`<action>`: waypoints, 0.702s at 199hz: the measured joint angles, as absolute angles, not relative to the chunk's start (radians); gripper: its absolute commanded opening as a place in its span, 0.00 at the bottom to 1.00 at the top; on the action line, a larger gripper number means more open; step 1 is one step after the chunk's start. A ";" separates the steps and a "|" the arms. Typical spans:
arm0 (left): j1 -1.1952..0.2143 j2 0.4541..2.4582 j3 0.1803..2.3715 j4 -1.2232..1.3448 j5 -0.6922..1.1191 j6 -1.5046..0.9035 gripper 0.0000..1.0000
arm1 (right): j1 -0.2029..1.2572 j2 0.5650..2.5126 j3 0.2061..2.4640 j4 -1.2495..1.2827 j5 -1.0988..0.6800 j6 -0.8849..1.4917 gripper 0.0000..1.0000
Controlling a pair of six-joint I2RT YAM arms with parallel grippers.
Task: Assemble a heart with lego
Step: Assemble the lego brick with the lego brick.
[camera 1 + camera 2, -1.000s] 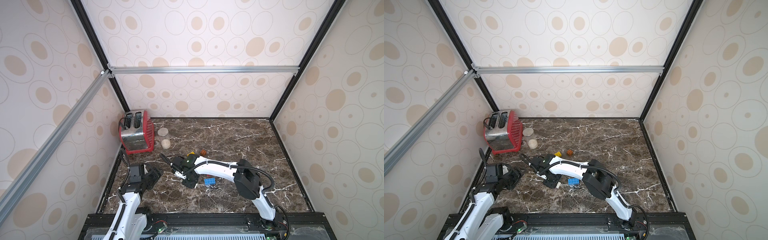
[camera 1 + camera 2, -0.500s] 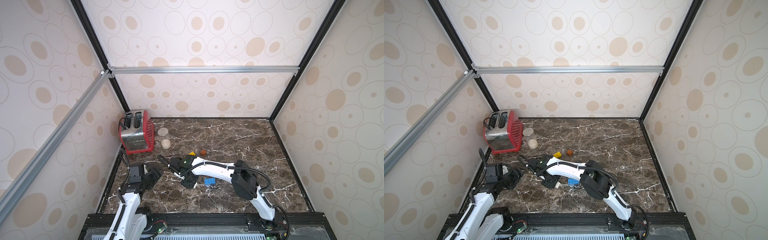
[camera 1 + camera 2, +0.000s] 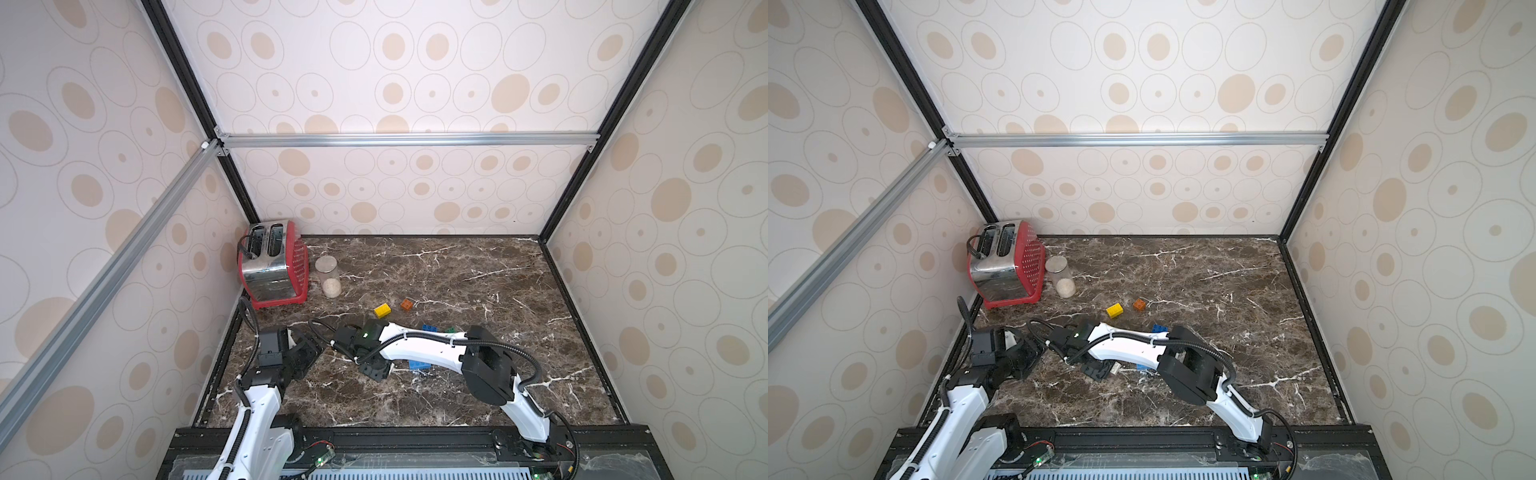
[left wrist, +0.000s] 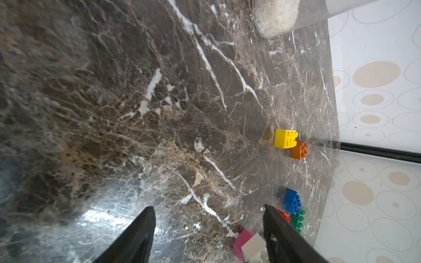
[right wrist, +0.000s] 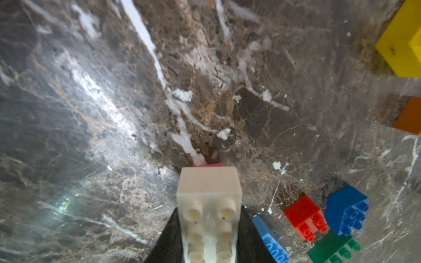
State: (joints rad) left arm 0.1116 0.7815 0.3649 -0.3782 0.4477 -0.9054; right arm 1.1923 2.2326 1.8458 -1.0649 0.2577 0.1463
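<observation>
Turning slightly in both top views, my right gripper (image 3: 374, 368) pinches the white brick (image 5: 209, 189), pink brick (image 5: 210, 164) behind it, lower centre; left gripper (image 4: 208, 208) spread, idle. Assembly barely begun.

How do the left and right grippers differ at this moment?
The left gripper stands open; the right gripper is shut. The left gripper holds nothing, with bare table showing between its jaws, while the right gripper clamps the white brick by its long sides. In both top views the left gripper sits near the table's left edge, while the right gripper reaches across toward it. Both are black two-jaw grippers.
</observation>
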 measured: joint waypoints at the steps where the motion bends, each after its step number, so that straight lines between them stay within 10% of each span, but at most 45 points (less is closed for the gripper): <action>1: 0.112 0.781 0.365 -0.378 0.448 -0.905 0.75 | 1.193 2.233 1.845 -1.065 0.259 0.146 0.19; 140: 0.112 0.775 0.365 -0.379 0.448 -0.905 0.75 | 1.187 2.175 1.756 -1.005 0.251 0.184 0.18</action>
